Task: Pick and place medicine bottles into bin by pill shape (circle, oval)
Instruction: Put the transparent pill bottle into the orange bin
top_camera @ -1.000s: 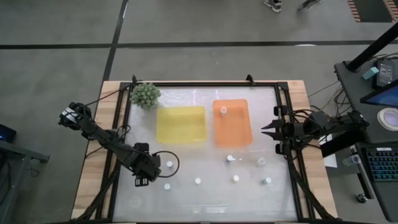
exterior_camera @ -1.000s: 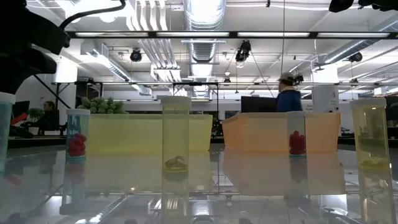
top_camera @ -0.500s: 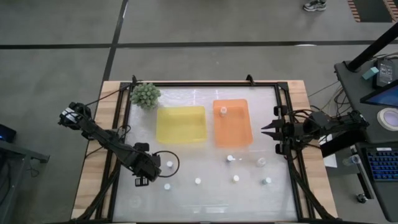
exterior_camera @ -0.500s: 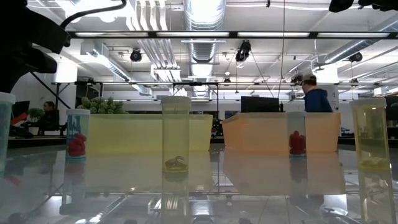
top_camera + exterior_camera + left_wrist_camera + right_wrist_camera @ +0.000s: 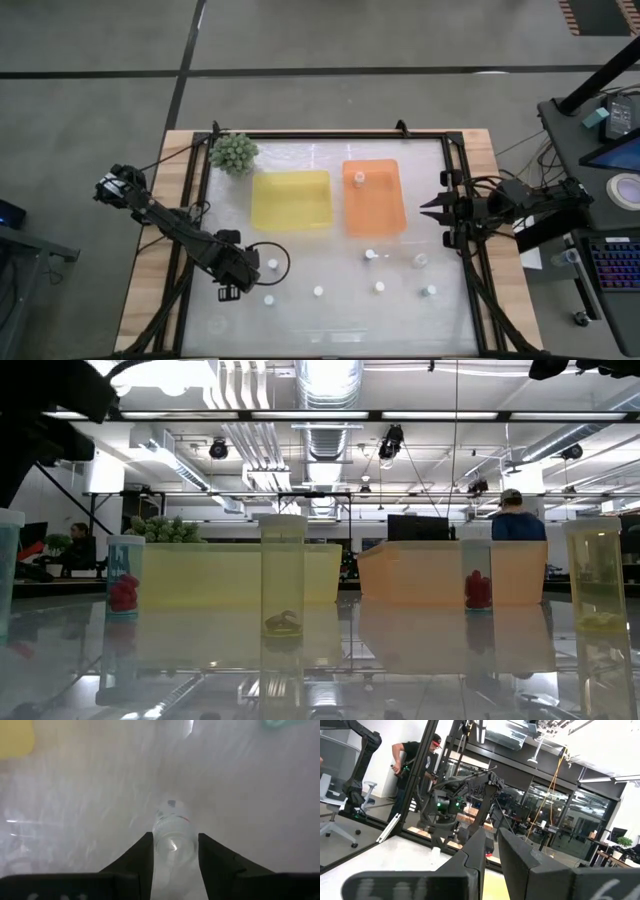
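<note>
As seen from above, the left gripper (image 5: pixel 238 283) sits low over the front-left part of the table (image 5: pixel 330 325), its tip too dark to judge there; the right gripper (image 5: pixel 436 208) waits at the right edge, level with the orange bin (image 5: pixel 385 210), fingers pressed together. One medicine bottle (image 5: pixel 359 179) stands inside the orange bin near its far end; the yellow bin (image 5: pixel 291 200) beside it shows none. Loose bottles stand on the table in front of the bins: one (image 5: pixel 272 265) just beside the left gripper, one (image 5: pixel 268 299) nearer the front edge, and others (image 5: pixel 379 287) spread toward the right. A green spiky plant (image 5: pixel 233 152) sits at the far left corner. From table height, upright clear bottles line the foreground, one (image 5: pixel 283 575) with a pale pill at its base, two (image 5: pixel 124 575) with red contents; the yellow and orange bins stand behind them. A person (image 5: pixel 518 520) is in the room beyond. Left wrist view: the two dark fingers (image 5: pixel 139 862) flank a clear bottle (image 5: pixel 173 839), not yet pinching it; the bottle is upright on the white surface. Right wrist view: the fingers (image 5: pixel 476 851) lie close together, nothing between them; another person (image 5: pixel 417 757) stands in the background.
</note>
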`<control>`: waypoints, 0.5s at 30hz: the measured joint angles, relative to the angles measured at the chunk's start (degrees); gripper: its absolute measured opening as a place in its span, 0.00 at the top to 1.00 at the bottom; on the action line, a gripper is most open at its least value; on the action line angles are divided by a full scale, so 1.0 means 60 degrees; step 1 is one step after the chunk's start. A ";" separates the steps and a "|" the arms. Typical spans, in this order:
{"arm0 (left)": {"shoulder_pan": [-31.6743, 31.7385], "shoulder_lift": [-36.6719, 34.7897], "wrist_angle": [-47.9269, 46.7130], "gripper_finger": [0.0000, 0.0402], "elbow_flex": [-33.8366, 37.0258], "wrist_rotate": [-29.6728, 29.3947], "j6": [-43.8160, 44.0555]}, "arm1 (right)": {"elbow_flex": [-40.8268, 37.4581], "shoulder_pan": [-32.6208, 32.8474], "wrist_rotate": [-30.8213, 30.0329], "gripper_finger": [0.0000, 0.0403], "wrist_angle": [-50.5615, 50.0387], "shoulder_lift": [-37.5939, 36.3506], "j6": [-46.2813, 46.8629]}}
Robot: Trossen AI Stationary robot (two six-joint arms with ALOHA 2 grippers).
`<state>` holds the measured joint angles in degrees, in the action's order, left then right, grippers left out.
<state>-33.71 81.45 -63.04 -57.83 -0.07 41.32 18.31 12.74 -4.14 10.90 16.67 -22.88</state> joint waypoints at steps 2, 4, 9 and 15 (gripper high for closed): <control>0.0012 0.0000 -0.0249 0.73 -0.0291 0.0002 0.0141 | 0.0000 -0.0002 0.0000 0.89 0.0000 0.0000 0.0000; 0.0017 0.0000 -0.0429 0.73 -0.0654 -0.0011 0.0307 | 0.0000 -0.0002 0.0000 0.89 0.0000 0.0000 -0.0002; 0.0162 0.0000 -0.0597 0.73 -0.1783 -0.0860 0.0532 | 0.0000 -0.0001 -0.0004 0.89 0.0000 0.0000 -0.0001; 0.0803 0.0000 -0.0363 0.73 -0.3387 -0.2850 -0.0026 | 0.0001 -0.0002 -0.0091 0.89 0.0000 0.0000 -0.0005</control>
<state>-28.90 81.45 -65.22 -78.15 -17.17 41.16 18.31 12.73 -4.69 10.90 16.67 -22.91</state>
